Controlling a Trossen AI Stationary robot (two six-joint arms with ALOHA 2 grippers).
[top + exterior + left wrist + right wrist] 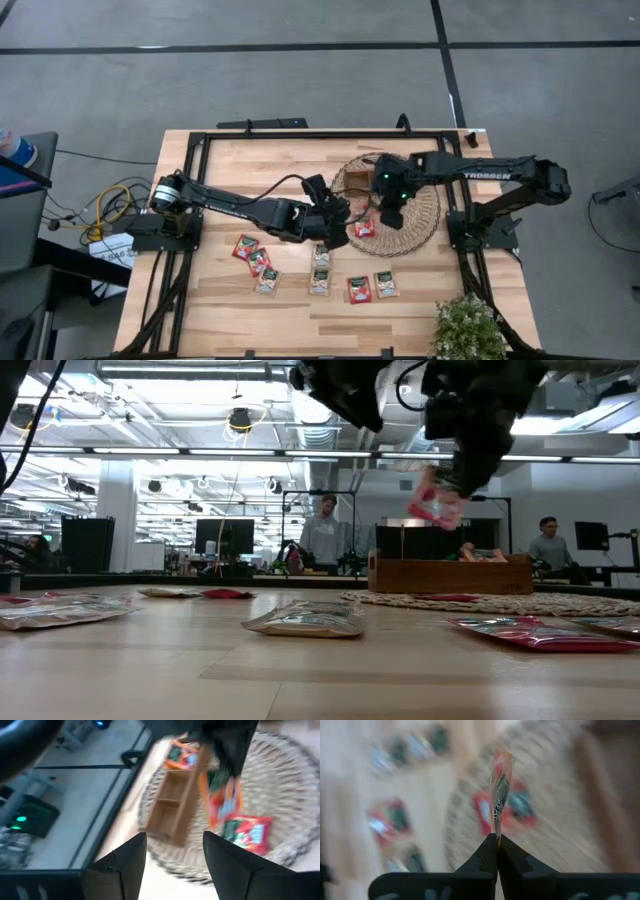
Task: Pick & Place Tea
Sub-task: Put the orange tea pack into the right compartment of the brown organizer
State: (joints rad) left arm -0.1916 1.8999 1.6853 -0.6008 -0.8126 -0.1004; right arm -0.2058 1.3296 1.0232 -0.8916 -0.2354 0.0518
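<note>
Red tea sachet (500, 785) hangs pinched in the closed right hand (497, 837) above the wicker mat (425, 215); left hand (175, 850) stands parted, empty.

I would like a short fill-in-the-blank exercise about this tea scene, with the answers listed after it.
1. The right hand is ____ on a red tea sachet.
2. The wooden tray stands on the round ____.
3. The left hand has its fingers ____.
4. Another red sachet lies on the ____.

Answers: shut; wicker mat; open; wicker mat
</note>
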